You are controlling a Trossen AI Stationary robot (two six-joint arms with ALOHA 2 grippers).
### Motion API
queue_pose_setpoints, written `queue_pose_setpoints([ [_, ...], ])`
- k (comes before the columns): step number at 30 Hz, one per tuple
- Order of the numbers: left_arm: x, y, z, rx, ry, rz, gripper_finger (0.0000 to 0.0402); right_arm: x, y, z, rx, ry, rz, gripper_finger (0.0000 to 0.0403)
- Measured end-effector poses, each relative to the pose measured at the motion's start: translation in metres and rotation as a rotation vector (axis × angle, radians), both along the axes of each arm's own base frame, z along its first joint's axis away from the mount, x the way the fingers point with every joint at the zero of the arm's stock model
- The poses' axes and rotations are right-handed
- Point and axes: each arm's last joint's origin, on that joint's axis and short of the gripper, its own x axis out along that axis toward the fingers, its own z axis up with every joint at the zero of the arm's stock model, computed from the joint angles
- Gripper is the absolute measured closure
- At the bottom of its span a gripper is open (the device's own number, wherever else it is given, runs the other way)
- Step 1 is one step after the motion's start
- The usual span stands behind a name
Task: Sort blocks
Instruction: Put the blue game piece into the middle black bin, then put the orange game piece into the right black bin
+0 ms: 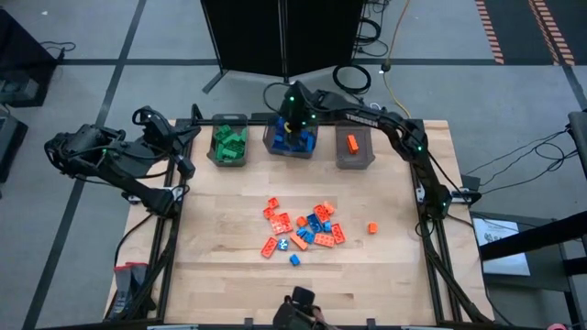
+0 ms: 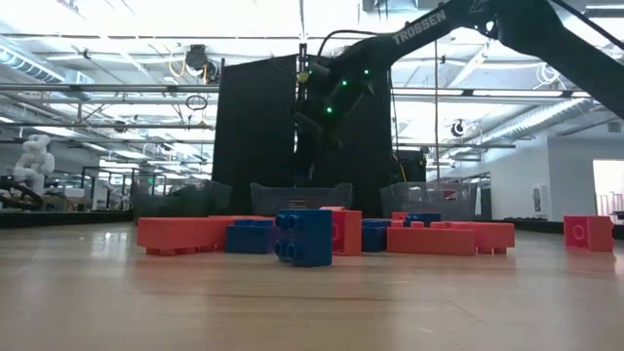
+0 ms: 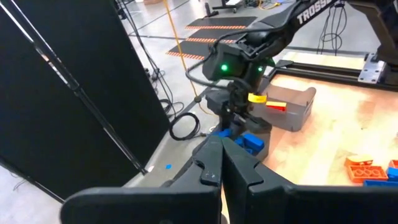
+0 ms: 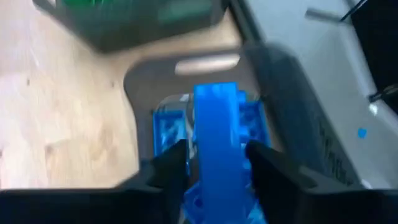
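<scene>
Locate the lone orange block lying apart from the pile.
In the high view the lone orange block lies on the table right of the mixed pile, below the orange bin.

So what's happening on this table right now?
The right end effector hangs over the middle bin, the one with blue blocks, a blue block between its fingers. Green blocks fill the left bin; the right bin holds one orange block. A mixed pile waits mid-table. The left end effector rests shut beside the table.
</scene>
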Motion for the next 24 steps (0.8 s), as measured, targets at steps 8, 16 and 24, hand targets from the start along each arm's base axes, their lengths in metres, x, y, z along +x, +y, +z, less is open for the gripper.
queue_pose_setpoints([
  [8, 0.000, 0.000, 0.000, 0.001, 0.001, 0.001, 0.0402, -0.006, 0.007, 0.000, 0.074, 0.046, 0.018, 0.0129],
  [16, -0.002, 0.001, -0.002, -0.003, 0.016, 0.010, 0.0402, -0.007, 0.102, 0.007, 0.285, 0.303, 0.348, 0.0150],
  [24, -0.004, 0.001, -0.004, 0.007, 0.044, 0.013, 0.0402, -0.022, 0.204, -0.043, 0.336, 0.577, 0.598, 0.0166],
])
